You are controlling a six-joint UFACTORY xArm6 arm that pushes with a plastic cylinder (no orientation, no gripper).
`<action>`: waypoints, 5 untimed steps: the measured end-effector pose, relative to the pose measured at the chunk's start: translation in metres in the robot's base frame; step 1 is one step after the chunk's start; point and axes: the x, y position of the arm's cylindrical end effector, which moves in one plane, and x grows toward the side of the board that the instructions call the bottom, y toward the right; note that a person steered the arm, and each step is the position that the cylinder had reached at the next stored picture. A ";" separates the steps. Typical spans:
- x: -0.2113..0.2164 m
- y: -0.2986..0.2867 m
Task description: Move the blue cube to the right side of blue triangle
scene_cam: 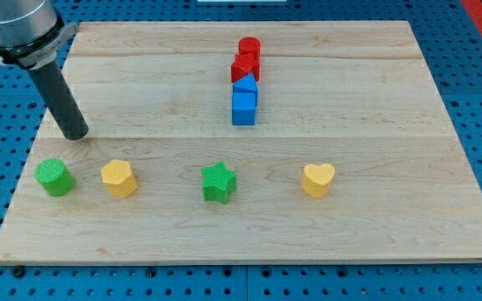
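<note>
The blue cube (243, 109) sits on the wooden board just below the blue triangle (246, 85), touching it. Above them a red star-like block (243, 67) and a red cylinder (249, 48) form one column with them at the view's top centre. My tip (75, 135) rests on the board at the view's left, far left of the blue cube and just above the green cylinder (55, 177).
A row lies along the lower board: the green cylinder, a yellow hexagon-like block (119, 178), a green star (219, 182) and a yellow heart (317, 180). The board's edge (249, 259) borders a blue pegboard surround.
</note>
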 end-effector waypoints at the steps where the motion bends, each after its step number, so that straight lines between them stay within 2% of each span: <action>1: 0.000 0.002; 5: -0.008 0.002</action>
